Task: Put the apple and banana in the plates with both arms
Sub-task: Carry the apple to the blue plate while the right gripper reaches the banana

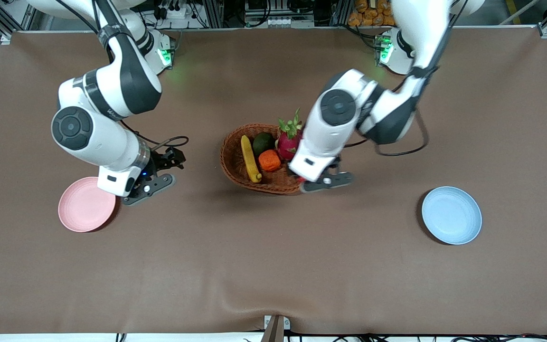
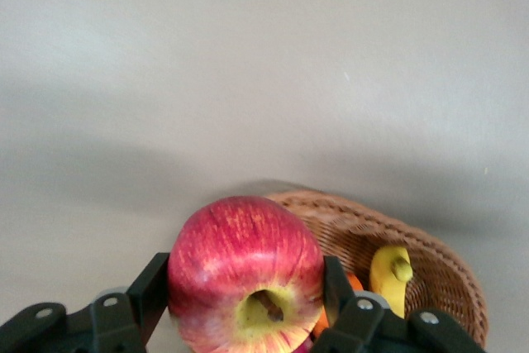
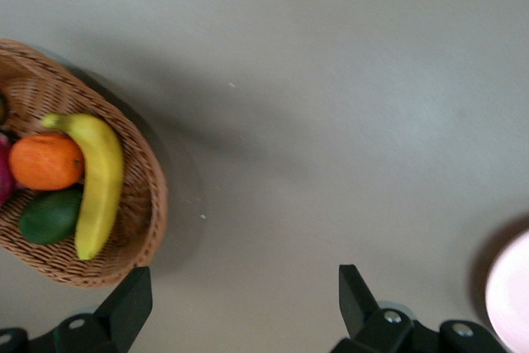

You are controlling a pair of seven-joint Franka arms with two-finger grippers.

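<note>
Table (image 1: 273,266): brown cloth cover, spans the whole front view.

Arms: two, white with dark joints. Left arm (image 1: 349,118) reaches down over the basket's rim at the left arm's end. Right arm (image 1: 107,118) waits beside the pink plate.

Basket (image 1: 238,166): brown wicker, oval, mid-table between the two plates; holds banana, dragon fruit, orange ridged fruit, dark green fruit.

Plates: pink plate (image 1: 86,206) toward the right arm's end, blue plate (image 1: 451,215) toward the left arm's end; well apart.

Left gripper (image 2: 244,307): fingers clamped on the apple, over the basket's edge.

Right gripper (image 3: 244,303): fingers wide apart, nothing between them, over bare table just beside the pink plate.

Banana (image 1: 250,158): yellow, lies in the basket along its right-arm side.

Dragon fruit (image 1: 288,138): pink, green tips, in the basket.

Apple (image 2: 245,274): red with yellowish patch round the stem, held clear above the basket rim.

Orange ridged fruit (image 1: 269,160): beside the banana.

Dark green fruit (image 1: 263,142): in the basket.
</note>
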